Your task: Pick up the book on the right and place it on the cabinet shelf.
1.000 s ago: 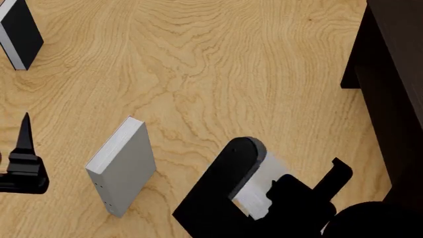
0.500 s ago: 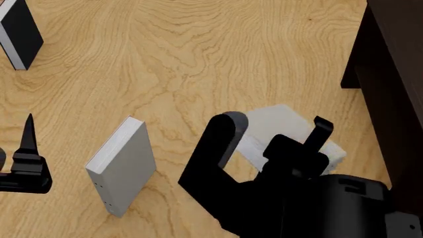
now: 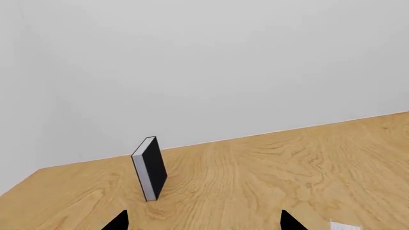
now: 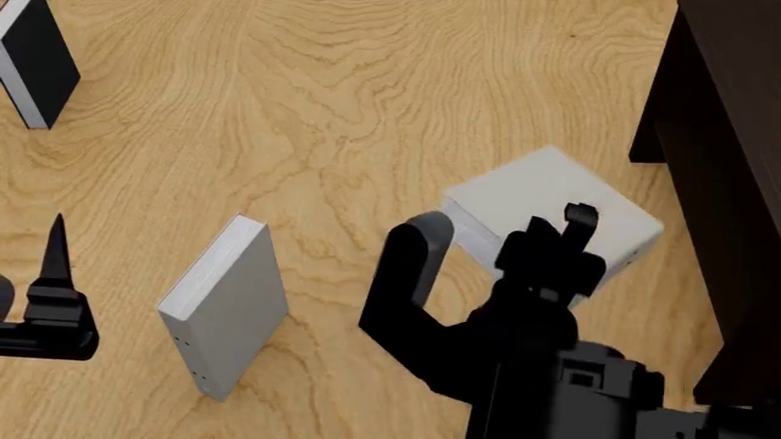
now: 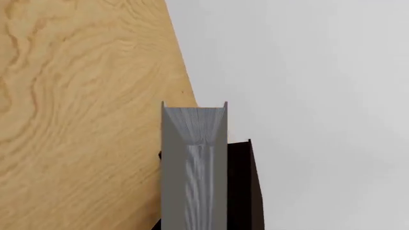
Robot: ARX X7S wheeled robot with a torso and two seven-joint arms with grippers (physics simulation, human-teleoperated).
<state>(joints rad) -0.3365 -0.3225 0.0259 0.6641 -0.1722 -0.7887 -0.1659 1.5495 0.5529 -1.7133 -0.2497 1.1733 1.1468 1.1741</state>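
My right gripper (image 4: pixel 503 240) is shut on the plain light-grey book (image 4: pixel 543 194) and holds it tilted above the wooden table, one finger on each side. In the right wrist view the book (image 5: pixel 194 163) stands edge-on with its white page edges facing the camera. The dark, almost black cabinet shelf (image 4: pixel 720 137) stands close to the right of the book; it also shows behind the book in the right wrist view (image 5: pixel 242 187). My left gripper (image 4: pixel 51 251) is open and empty at the left edge, low over the table (image 3: pixel 204 223).
A grey book with small dark dots on its spine (image 4: pixel 226 306) stands upright between my arms. A black-covered book (image 4: pixel 31 59) stands at the far left, also in the left wrist view (image 3: pixel 151 167). The table (image 4: pixel 366 110) is light wood.
My right gripper has moved away from me and turned with the light-grey book, which is now more in view and nearer the cabinet. The left arm barely moved.
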